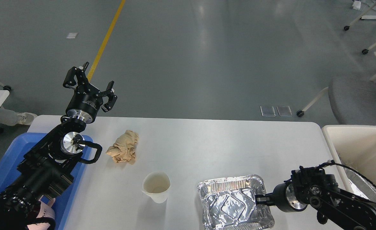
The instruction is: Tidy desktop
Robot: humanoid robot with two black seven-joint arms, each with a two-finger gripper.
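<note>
Desktop, a white matte rounded table (207, 143): crinkled silver foil tray (236, 203) is gripped at its right rim by right hand (261, 199); tilt should be kept small. Left hand (90, 84) is held open.

Wide bare stretch across the far half of the desktop (213, 140), open for passage. Obstacles nearer: crumpled brown paper (123, 147) toward the left, paper cup (156, 186) upright at front centre, foil tray (236, 202) tilted at front right. Clear gaps between all three. Blue tray (9, 159) flanking the left edge, cream bin (360, 143) the right.
</note>
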